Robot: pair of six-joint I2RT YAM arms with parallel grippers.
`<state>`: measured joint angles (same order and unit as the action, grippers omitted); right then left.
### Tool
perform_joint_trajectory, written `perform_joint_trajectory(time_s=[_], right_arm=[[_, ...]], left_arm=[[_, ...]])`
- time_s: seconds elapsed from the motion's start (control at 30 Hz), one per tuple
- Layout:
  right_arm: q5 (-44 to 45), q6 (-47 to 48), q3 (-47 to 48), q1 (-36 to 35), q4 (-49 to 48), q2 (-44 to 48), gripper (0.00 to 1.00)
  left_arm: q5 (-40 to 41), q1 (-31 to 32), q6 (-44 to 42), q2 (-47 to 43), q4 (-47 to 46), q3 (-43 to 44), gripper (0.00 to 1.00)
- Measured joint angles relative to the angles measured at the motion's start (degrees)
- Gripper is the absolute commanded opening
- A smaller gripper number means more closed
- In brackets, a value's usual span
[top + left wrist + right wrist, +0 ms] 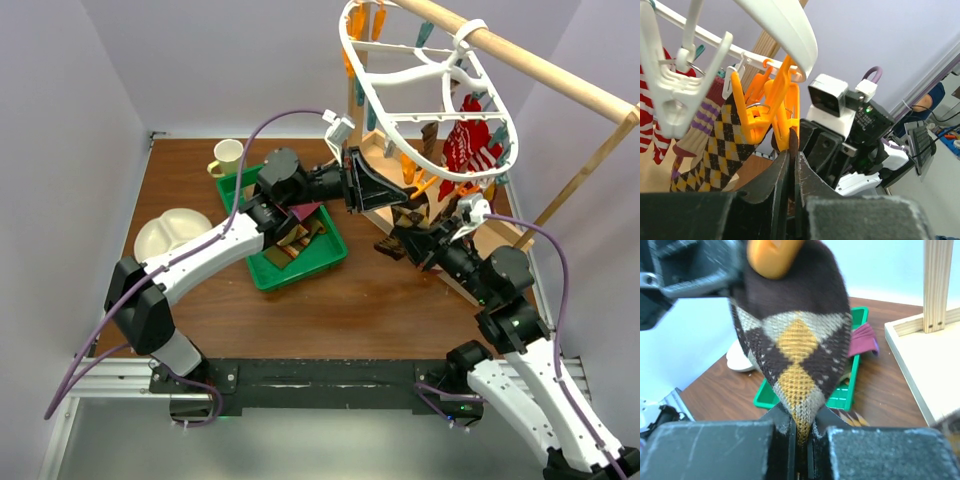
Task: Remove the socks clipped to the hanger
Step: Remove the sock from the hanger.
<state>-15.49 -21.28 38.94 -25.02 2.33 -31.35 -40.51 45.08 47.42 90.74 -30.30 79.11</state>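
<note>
Top view, hanger: the white oval hanger (430, 75) hangs tilted from the wooden rail (545, 68), with its long axis running from 11 to 5 o'clock.
Top view, socks: a red striped sock (470, 145) dangles near the hanger's 5 o'clock end. An argyle sock (412, 212) hangs lower, at 7 o'clock of it.
Top view, arms: the left end effector (352, 182) comes in from 9 o'clock and the right end effector (398, 240) from 5 o'clock. Both are beneath the hanger.
Top view, counter: a green tray (258, 270) with loose socks sits on the counter (400, 300).
Left wrist, end effector: the left end effector (791, 142) is narrowed to a slit and pinches the dark cuff of the sock just below an orange clip (772, 117).
Left wrist, socks: the argyle sock (722, 145) hangs at 9 o'clock of that clip, its long axis from 1 to 7 o'clock.
Right wrist, sock: the argyle sock (795, 335) runs from 12 to 6 o'clock. The orange clip (772, 255) holds its top, and its narrow end points to 6.
Right wrist, end effector: the right end effector (800, 427) is narrow and clamped on that narrow end.
</note>
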Motion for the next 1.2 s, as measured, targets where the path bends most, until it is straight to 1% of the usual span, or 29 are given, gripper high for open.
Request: perform_joint_trajectory(time_s=[0.07,0.1,0.17,0.2,0.37,0.47,0.67,0.83,0.97,1.2], right_arm=[[0.02,0.17,1.81,0.0,3.13,0.63,0.0],[0.0,0.28,2.6,0.0,4.63,0.79,0.0],[0.0,0.37,3.87,0.0,7.26,0.9,0.0],[-0.07,0.44,4.5,0.0,8.63,0.87,0.0],[-0.35,1.03,7.04,0.02,15.15,0.39,0.0],[-0.33,1.4,8.31,0.02,18.18,0.26,0.0],[-0.28,2.25,10.54,0.02,22.27,0.24,0.0],[-0.31,2.69,11.69,0.02,24.2,0.13,0.0],[-0.28,2.97,12.24,0.0,24.37,-0.31,0.0],[-0.22,3.39,12.48,0.02,24.94,-0.94,0.0]], left_arm=[[0.02,0.24,-0.28,0.0,-0.66,-0.52,0.31],[0.04,0.44,-0.59,0.0,-0.83,-0.66,0.37],[0.11,0.74,-1.4,0.0,-1.09,-0.92,0.4],[0.13,0.96,-1.99,0.0,-1.09,-1.07,0.43],[1.38,2.84,-6.8,-0.59,1.51,-1.2,0.49],[4.66,4.68,-11.37,-1.97,6.27,-0.96,0.51],[14.69,8.28,-19.3,-3.26,14.67,1.97,0.59],[23.5,9.99,-22.53,-3.26,17.99,4.04,0.62],[28.44,10.99,-23.63,-3.19,18.99,4.57,0.63],[31.74,12.39,-24.63,-2.49,18.75,5.38,0.63]])
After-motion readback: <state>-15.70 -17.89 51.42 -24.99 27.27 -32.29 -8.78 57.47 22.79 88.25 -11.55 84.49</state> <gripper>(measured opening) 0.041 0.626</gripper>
